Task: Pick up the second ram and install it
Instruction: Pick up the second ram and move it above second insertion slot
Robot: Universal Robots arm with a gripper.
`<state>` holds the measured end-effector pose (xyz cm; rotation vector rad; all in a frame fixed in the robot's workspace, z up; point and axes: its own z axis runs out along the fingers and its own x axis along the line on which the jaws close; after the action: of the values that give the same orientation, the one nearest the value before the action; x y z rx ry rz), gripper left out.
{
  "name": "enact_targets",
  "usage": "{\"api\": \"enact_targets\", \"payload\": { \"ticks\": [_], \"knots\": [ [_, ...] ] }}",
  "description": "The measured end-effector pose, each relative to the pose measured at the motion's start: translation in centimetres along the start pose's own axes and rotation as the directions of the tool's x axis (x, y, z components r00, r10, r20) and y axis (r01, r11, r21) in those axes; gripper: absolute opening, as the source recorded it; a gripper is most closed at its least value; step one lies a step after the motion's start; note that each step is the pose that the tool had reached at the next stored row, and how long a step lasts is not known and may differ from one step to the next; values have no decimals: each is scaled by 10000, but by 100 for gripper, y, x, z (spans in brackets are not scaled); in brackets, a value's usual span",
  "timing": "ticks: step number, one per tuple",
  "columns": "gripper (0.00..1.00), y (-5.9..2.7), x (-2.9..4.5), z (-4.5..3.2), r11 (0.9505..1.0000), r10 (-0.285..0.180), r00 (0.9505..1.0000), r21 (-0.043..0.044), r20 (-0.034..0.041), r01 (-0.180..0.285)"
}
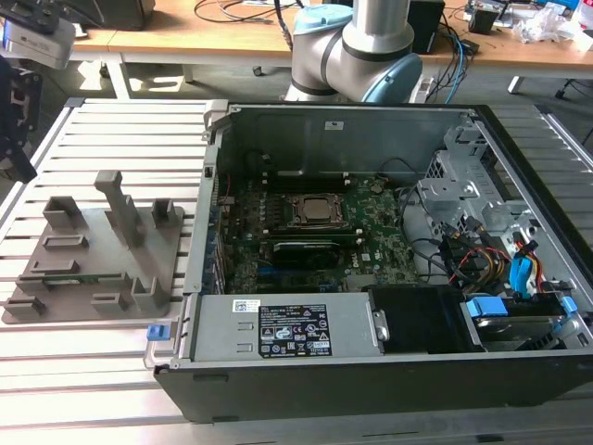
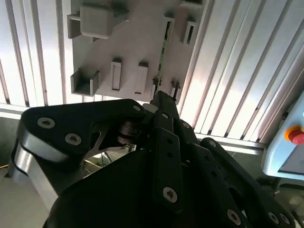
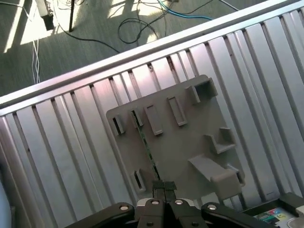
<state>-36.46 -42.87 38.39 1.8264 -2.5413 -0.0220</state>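
Note:
The second ram (image 3: pixel 146 149) is a thin green stick standing on edge in a slot of the grey fixture (image 3: pixel 190 137). It also appears in the second wrist view as a narrow green line (image 2: pixel 164 45), and in the exterior view low on the fixture (image 1: pixel 72 278). My gripper (image 3: pixel 164 186) hovers above the fixture, off one end of the stick and apart from it. Its black fingers (image 2: pixel 164 102) are pressed together with nothing between them. In the exterior view the gripper (image 1: pixel 20 167) hangs at the left edge, above the fixture.
The open computer case (image 1: pixel 371 371) lies to the exterior view's right of the fixture, with the motherboard (image 1: pixel 315 232), a power supply (image 1: pixel 287 329) and drive cables (image 1: pixel 519 269) inside. Both stand on a slatted metal table (image 1: pixel 93 389). The arm's base (image 1: pixel 352 46) rises behind the case.

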Motion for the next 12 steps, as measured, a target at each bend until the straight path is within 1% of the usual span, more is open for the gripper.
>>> {"api": "enact_targets", "payload": {
  "ticks": [3,4,5,6,8,9,10,11,12],
  "knots": [
    [11,0,0,0,9986,-521,9986,1,-9,521],
    [11,0,0,0,9944,-1059,9944,1,-19,1059],
    [11,0,0,0,9913,-1315,9913,0,-25,1315],
    [11,0,0,0,9893,-1456,9893,1,-27,1456],
    [11,0,0,0,9816,-1911,9816,0,-35,1911],
    [11,0,-1,0,9785,-2061,9785,-1,-38,2061],
    [11,0,0,0,9692,-2464,9692,-2,-46,2464],
    [11,0,-1,0,9639,-2663,9639,-2,-49,2663],
    [11,0,-1,0,9600,-2800,9600,-2,-52,2800]
  ]
}}
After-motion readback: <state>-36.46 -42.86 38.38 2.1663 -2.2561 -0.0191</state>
